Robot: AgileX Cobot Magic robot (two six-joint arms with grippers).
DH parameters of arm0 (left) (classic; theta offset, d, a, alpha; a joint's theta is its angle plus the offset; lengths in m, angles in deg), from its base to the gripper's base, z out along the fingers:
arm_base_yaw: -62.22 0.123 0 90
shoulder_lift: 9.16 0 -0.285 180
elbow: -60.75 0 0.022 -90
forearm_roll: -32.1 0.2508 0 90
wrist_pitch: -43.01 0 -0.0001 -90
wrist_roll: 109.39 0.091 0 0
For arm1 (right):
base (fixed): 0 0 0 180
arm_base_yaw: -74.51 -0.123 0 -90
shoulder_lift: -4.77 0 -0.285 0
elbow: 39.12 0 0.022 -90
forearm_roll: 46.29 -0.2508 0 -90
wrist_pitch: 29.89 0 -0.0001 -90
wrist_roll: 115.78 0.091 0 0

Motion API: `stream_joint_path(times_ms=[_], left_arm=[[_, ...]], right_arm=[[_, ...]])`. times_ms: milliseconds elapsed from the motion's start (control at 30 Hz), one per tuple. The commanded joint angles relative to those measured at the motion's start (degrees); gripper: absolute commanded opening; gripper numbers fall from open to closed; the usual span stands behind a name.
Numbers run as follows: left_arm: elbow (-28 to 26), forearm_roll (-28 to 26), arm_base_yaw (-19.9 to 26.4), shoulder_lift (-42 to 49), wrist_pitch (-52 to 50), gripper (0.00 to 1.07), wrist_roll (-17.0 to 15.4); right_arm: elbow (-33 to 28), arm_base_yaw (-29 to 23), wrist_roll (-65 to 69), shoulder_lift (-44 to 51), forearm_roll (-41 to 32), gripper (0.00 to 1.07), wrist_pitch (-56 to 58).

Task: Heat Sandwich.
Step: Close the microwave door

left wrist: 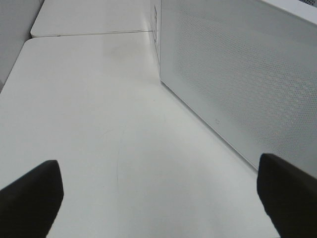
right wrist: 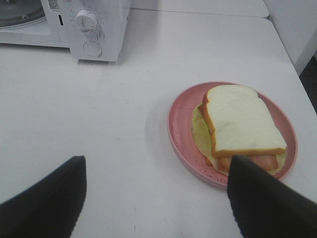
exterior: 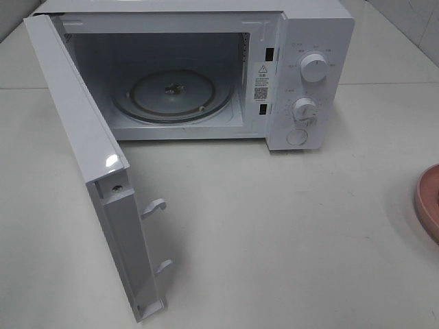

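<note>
Two grippers stand with jaws spread and empty as a white microwave (exterior: 206, 68) waits on the table (exterior: 274, 233), door (exterior: 89, 171) swung wide toward the near left and its glass turntable (exterior: 171, 96) bare. The sandwich (right wrist: 237, 126) sits on a pink plate (right wrist: 181, 129) at the far right of the table, well apart from the oven; only a sliver of that plate shows at the right edge of the high view. The right gripper (right wrist: 153, 198) hovers near the plate, touching nothing. The left gripper (left wrist: 158, 198) hangs beside the microwave's perforated side panel (left wrist: 237, 79). Risks ahead, by judgement: the loosely stacked slices and filling could slide apart if pinched unevenly, the shallow plate could tip if lifted by one rim, and the open door could be clipped on the way in.
</note>
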Motion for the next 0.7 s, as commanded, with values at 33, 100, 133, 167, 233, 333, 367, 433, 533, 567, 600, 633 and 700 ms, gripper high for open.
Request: stream_joint_path(times_ms=[33, 100, 133, 167, 233, 333, 367, 433, 533, 567, 600, 633, 700], left_arm=[[-0.06, -1.03, -0.23, 1.15, -0.63, 1.04, -0.23], [-0.06, -1.72, -0.23, 1.15, -0.69, 1.04, -0.23], [-0.06, -2.18, -0.23, 1.15, -0.8, 1.04, -0.23], [-0.06, -2.18, -0.23, 1.15, -0.8, 1.04, -0.23], [-0.06, -6.02, -0.23, 1.15, -1.6, 1.04, -0.23], [-0.23, -8.14, -0.23, 1.15, -1.72, 1.04, 0.23], [-0.29, -8.65, -0.23, 1.15, -1.78, 1.04, 0.17], [-0.29, -10.54, -0.23, 1.09, -2.29, 1.04, 0.29], [-0.34, -11.46, -0.23, 0.57, -4.24, 1.04, 0.29], [-0.34, -12.38, -0.23, -0.52, -6.3, 1.04, 0.29], [-0.34, -12.38, -0.23, -1.43, -6.7, 1.04, 0.4], [-0.34, -12.2, -0.23, -2.41, -7.05, 1.04, 1.15], [-0.34, -12.03, -0.23, -4.35, -7.79, 1.04, 3.72]], right_arm=[[-0.17, 0.29, -0.06, 1.55, -0.06, 0.76, -0.11], [-0.17, 0.29, -0.06, 1.55, -0.06, 0.76, -0.11], [-0.17, 0.29, -0.06, 1.55, -0.06, 0.76, -0.11], [-0.17, 0.29, -0.06, 1.55, -0.06, 0.76, -0.11], [-0.17, 0.29, -0.06, 1.55, -0.06, 0.76, -0.11], [-0.17, 0.29, -0.06, 1.55, -0.06, 0.76, -0.11], [-0.17, 0.29, -0.06, 1.55, -0.06, 0.76, -0.11], [-0.17, 0.29, -0.06, 1.55, -0.06, 0.76, -0.11], [-0.17, 0.29, -0.06, 1.55, -0.06, 0.76, -0.11], [-0.17, 0.29, -0.06, 1.55, -0.06, 0.76, -0.11], [-0.17, 0.29, -0.06, 1.55, -0.06, 0.76, -0.11], [-0.17, 0.29, -0.06, 1.55, -0.06, 0.76, -0.11], [-0.17, 0.29, -0.06, 1.55, -0.06, 0.76, -0.11]])
